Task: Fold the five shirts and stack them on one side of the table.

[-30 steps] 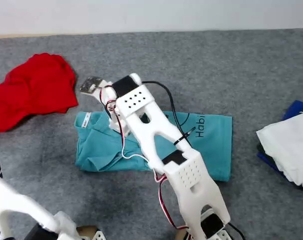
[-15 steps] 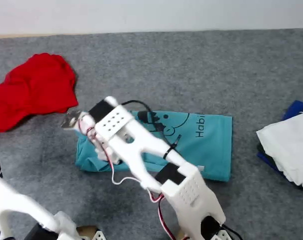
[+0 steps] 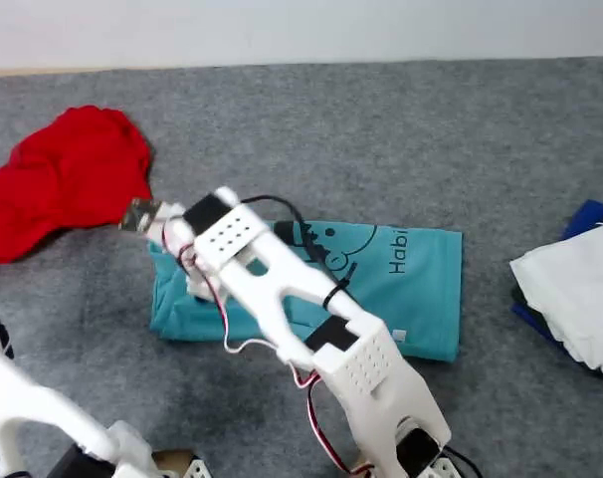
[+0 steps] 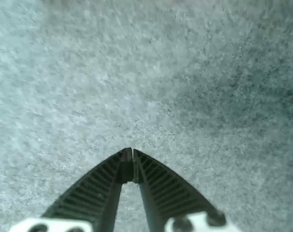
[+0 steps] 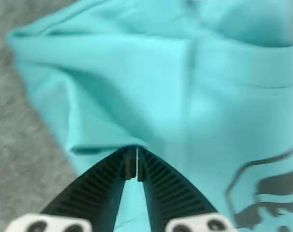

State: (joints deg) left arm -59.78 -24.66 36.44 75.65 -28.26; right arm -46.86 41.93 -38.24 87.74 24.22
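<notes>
A teal shirt (image 3: 401,279) lies folded into a long band in the middle of the grey table, print facing up. My right arm stretches over it, and my right gripper (image 3: 139,215) hangs above the band's left end. In the right wrist view the right gripper (image 5: 137,164) is shut, its tips meeting at the edge of a fold in the teal shirt (image 5: 224,96); no cloth shows between them. Over bare grey carpet my left gripper (image 4: 132,166) is shut and holds nothing. The left arm (image 3: 23,403) sits at the near left corner.
A crumpled red shirt (image 3: 68,179) lies at the far left. A white shirt (image 3: 575,294) rests on a blue one (image 3: 590,214) at the right edge. The grey carpet (image 3: 381,129) stretches behind the teal shirt.
My right gripper moved a little leftward and toward the front over the teal shirt, and now sits over the shirt's left end. The shirt and the left arm have stayed in place.
</notes>
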